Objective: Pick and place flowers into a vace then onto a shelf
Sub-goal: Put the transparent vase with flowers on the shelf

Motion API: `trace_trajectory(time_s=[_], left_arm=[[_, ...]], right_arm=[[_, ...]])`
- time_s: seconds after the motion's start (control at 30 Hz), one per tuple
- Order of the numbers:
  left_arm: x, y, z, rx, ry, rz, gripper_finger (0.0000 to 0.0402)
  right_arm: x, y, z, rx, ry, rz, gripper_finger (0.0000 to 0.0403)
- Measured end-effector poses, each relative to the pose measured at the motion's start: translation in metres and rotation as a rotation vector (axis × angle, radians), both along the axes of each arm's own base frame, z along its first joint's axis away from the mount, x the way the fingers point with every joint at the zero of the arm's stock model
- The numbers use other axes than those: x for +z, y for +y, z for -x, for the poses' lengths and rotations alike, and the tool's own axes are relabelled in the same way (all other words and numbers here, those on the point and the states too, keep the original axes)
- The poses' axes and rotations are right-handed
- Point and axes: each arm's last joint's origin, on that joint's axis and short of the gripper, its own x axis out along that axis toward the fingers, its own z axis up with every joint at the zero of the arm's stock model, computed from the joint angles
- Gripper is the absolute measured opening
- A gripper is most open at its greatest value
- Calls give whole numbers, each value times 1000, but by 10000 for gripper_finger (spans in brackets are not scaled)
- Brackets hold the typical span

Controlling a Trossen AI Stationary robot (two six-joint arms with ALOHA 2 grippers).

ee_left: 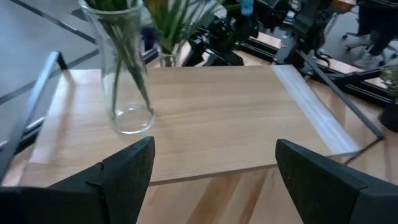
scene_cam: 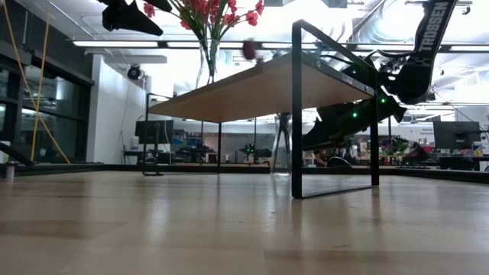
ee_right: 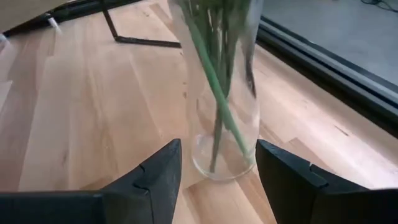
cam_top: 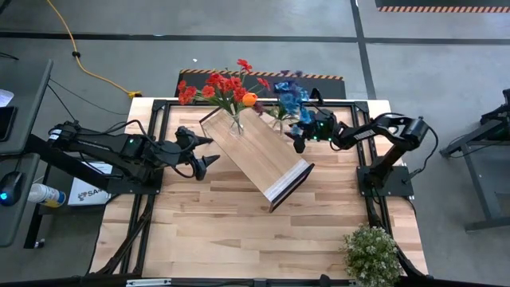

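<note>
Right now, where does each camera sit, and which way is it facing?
High: overhead, straight down; left arm, right arm, shelf between.
Low: tabletop height, level under shelf; arms enter from above.
Left wrist: past open left claw at shelf vase.
Right wrist: past right claw at second vase.
Shared: high and left wrist both show shelf vase.

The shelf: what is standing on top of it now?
On the shelf stands one glass vase holding red flowers. The blooms spread out past the vase's mouth.

1 overhead view, 1 table-level view, 2 close wrist views, all sharing the shelf [cam_top: 259, 155].
</note>
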Motion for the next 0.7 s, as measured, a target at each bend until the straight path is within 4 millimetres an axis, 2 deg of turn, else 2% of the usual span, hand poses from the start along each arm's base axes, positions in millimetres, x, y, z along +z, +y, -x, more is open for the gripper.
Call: trace_trajectory(time_s=[0.23, 0.47, 0.7], left_arm=[[0, 0, 0, -1, -1, 2, 367], [0, 0, 0, 0, -1, 1, 367], [0, 0, 0, 0, -1, -1, 367]], right_arm=[[5, -1, -1, -7, -28, 38, 197], [4, -5, 2, -99, 9, 77, 197], [4, -10, 6, -73, -36, -8, 197]])
